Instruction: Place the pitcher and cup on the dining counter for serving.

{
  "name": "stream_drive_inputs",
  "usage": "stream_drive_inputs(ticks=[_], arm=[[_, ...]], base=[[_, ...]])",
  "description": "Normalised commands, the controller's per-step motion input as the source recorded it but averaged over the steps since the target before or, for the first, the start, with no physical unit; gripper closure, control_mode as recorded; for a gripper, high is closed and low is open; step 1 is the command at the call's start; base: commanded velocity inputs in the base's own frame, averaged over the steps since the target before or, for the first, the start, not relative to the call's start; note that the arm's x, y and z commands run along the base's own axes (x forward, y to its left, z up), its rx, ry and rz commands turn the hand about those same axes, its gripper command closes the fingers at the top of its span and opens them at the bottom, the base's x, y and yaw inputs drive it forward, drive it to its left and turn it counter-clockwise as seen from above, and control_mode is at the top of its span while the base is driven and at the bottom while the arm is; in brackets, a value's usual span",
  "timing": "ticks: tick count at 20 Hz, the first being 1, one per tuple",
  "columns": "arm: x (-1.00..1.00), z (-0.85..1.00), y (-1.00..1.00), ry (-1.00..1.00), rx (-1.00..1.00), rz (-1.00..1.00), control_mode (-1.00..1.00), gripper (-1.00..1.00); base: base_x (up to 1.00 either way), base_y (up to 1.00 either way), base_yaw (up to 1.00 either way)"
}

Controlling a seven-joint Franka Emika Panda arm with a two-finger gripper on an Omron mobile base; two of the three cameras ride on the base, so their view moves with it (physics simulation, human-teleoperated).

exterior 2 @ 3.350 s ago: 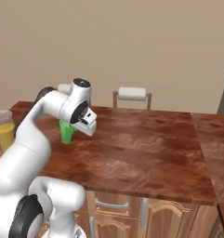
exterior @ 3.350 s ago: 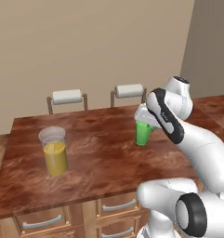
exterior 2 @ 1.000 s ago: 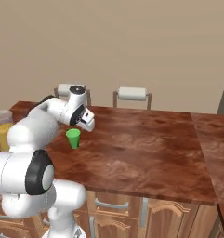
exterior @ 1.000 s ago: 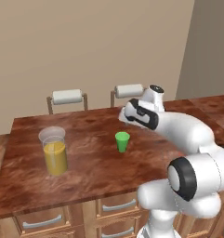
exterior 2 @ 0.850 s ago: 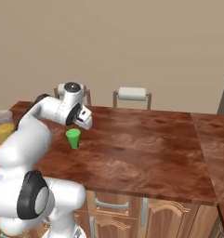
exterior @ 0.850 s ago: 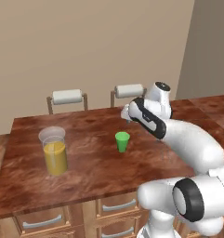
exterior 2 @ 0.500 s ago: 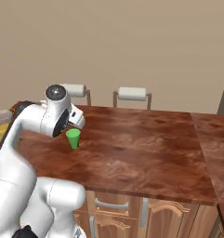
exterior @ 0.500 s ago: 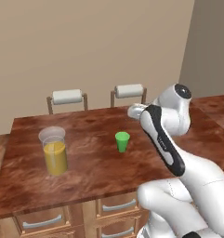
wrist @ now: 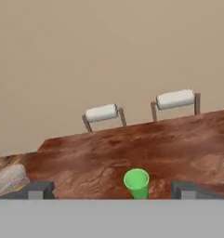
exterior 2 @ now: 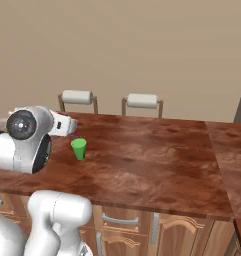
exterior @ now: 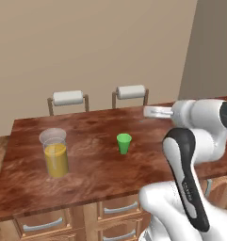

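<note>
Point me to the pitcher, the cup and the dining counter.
pitcher [exterior: 56, 157], left base view, on its orange-filled body.
cup [exterior: 124, 143], left base view, on its green side.
dining counter [exterior 2: 157, 160], right base view, on bare wood top.

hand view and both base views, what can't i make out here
- Pitcher: hand view, cut off by the left edge and blurred.
- Pitcher: right base view, hidden behind the arm.
- Cup: hand view, base cut off at the bottom.
- Stools: left base view, seats hidden behind the dining counter.
</note>
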Motion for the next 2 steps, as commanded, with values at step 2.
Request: stream_drive_inputs(ticks=[2], arm=[[-0.79,0.06,0.0,-0.45,-0.09,-0.02,-1.0,-1.0]], base=[[0.0,0.0,0.0]])
